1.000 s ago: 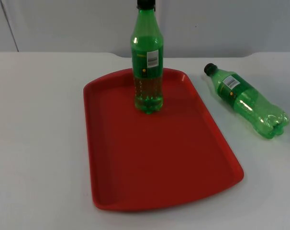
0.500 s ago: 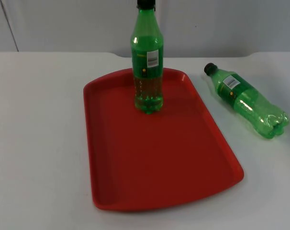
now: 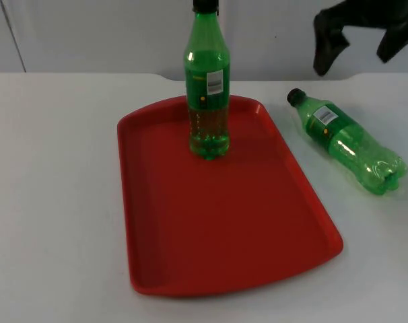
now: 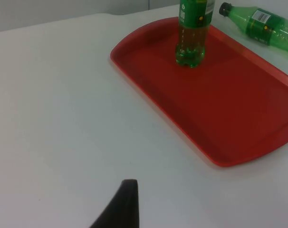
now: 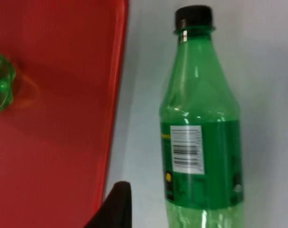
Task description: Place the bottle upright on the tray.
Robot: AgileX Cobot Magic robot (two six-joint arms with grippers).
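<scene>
One green bottle point(image 3: 207, 87) with a black cap stands upright at the far end of the red tray point(image 3: 224, 229). A second green bottle point(image 3: 349, 141) lies on its side on the white table, right of the tray, cap toward the wall. My right gripper point(image 3: 359, 46) hangs open above and behind that lying bottle, apart from it. In the right wrist view the lying bottle point(image 5: 201, 137) runs beside the tray's edge point(image 5: 110, 118). My left gripper point(image 4: 126, 206) waits over bare table left of the tray point(image 4: 239, 109), far from the upright bottle point(image 4: 191, 33).
The grey partition wall point(image 3: 89, 33) closes the table just behind the tray. White table point(image 3: 49, 202) lies open left of the tray and in front of it.
My right gripper has come into the top view at the upper right, above the lying bottle. Both bottles and the tray have stayed put.
</scene>
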